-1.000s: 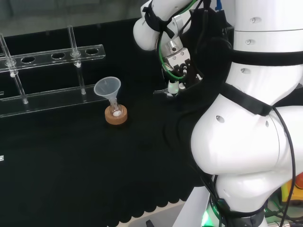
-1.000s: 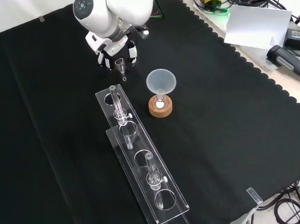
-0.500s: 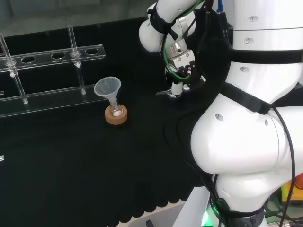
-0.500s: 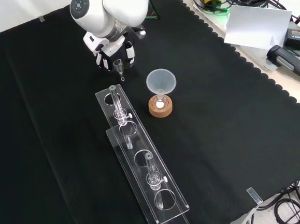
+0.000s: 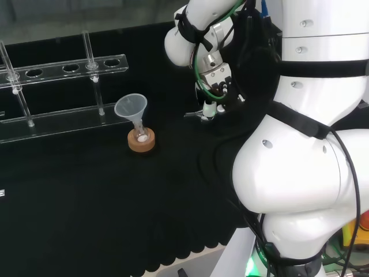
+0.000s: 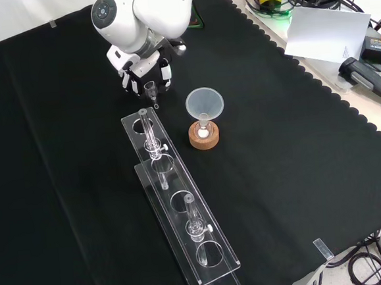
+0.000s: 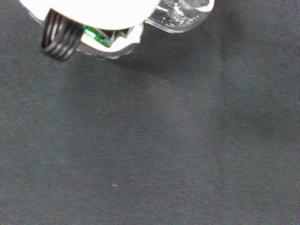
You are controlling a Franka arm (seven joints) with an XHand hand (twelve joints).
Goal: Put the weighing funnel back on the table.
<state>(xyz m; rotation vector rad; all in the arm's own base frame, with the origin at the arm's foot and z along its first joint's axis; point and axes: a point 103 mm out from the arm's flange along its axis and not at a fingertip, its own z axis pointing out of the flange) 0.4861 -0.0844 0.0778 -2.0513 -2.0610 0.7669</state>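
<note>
The white arm bent down from the front view's top, its hand pointing downward with fingers curled round the weighing funnel.

The cloth is plain black. The arm is glossy white with black bands, the hand black and white. The funnel, weighing funnel and rack are clear, and the cork ring is tan.
</note>
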